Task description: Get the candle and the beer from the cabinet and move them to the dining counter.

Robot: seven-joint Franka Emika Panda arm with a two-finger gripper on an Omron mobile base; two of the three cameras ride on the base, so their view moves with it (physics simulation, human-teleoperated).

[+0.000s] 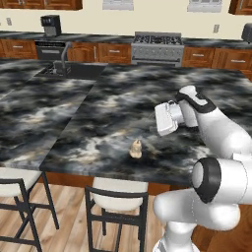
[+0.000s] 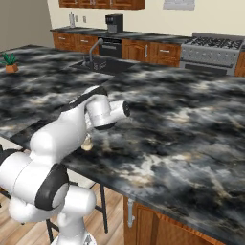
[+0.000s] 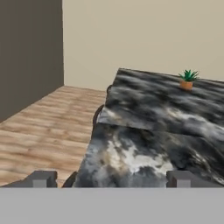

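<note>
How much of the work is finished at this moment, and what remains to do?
Done: nothing yet, it seems; the candle stands on the dining counter, near its front edge. In hand: nothing; the gripper is open and empty, beside the candle and above the counter top. Left: the candle, still to be picked up, and the beer, which I do not see on the counter, so it probably still has to be fetched.

The candle is seen standing on the dining counter near its front edge, with the arm's hand raised just beside it.

No legible text, label or number anywhere in view.
</note>
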